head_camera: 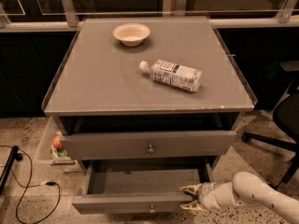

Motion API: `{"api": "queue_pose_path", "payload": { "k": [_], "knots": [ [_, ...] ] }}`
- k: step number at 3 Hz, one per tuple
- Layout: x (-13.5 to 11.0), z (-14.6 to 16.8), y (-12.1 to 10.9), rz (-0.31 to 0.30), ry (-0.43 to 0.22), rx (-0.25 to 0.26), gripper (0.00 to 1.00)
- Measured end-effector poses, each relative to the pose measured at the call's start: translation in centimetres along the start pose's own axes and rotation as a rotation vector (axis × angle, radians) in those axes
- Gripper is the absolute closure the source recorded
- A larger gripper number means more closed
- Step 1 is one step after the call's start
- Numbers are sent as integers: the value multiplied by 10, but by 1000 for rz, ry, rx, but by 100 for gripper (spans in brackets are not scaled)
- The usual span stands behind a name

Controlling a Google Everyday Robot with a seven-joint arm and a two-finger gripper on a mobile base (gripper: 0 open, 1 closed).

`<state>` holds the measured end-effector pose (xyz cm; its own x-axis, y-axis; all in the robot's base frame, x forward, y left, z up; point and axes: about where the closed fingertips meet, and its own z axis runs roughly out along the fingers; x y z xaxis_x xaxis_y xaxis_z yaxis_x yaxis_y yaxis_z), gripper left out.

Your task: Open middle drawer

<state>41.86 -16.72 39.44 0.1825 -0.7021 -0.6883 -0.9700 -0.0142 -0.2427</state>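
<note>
The middle drawer (117,203) stands well out under the front edge of the bench (103,83), with its tray showing and its knob (152,209) at the centre of its front. The gripper (188,198) sits below the front right corner, at the right end of that front. Its fingers (188,189) are apart, one on the tray side and one on the outer face; we can't tell if either touches. Risks as we see them:

- The pull point is far off centre (the knob is well left of it), so a pull from there could rack the drawer and jam it.
- With the fingers this spread, the hold is only a hook and could slip off the lip.
- The top drawer (112,146) also stands slightly proud of the front edge, so lifting the gripper straight up would hit it.
- We see no stop, so overpulling may drop the tray.
- The arm (261,195) is near the chair base (268,141) beyond the right edge.
- The bottle (172,75) lies on its side mid-bench, toward the right edge, and a jolt could roll it.
- The bowl (131,33) near the back edge looks safe.
</note>
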Motion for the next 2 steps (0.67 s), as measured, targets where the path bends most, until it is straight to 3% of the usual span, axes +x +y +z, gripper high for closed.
{"api": "queue_pose_path", "payload": {
  "k": [1, 2],
  "knots": [
    [0, 1, 3, 1, -8, -6, 35],
    [1, -2, 8, 6, -14, -8, 37]
  ]
}}
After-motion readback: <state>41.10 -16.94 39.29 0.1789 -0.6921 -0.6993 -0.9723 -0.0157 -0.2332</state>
